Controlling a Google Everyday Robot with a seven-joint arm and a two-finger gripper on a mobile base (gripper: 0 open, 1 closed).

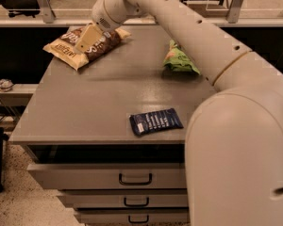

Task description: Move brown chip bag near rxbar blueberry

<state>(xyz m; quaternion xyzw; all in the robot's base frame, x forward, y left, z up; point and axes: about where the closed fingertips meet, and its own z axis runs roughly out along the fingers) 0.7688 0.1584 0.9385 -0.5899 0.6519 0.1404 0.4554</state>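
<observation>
1. camera view: a grey flat-topped bench (108,98) with pale drawers (108,175) below its front edge carries three packets
2. the large crinkly brown chip bag (65,53), dark brown in the middle with white lettering and cream-yellow ends, lies flat at the far left corner of the bench
3. the cream-coloured pincer (83,43) sits over the middle of the brown chip bag, at the end of a thick off-white robot arm (193,36) that reaches in from the right foreground; whether the pincer is spread, pressed together or pinching the bag cannot be told
4. the small flat dark blue rxbar blueberry (155,122), with a white patch and pale lettering, lies near the front edge of the bench, right of centre, well apart from the brown chip bag
5. a green chip bag (179,62) lies toward the far right of the bench, partly hidden behind the robot arm, apart from both other packets
</observation>
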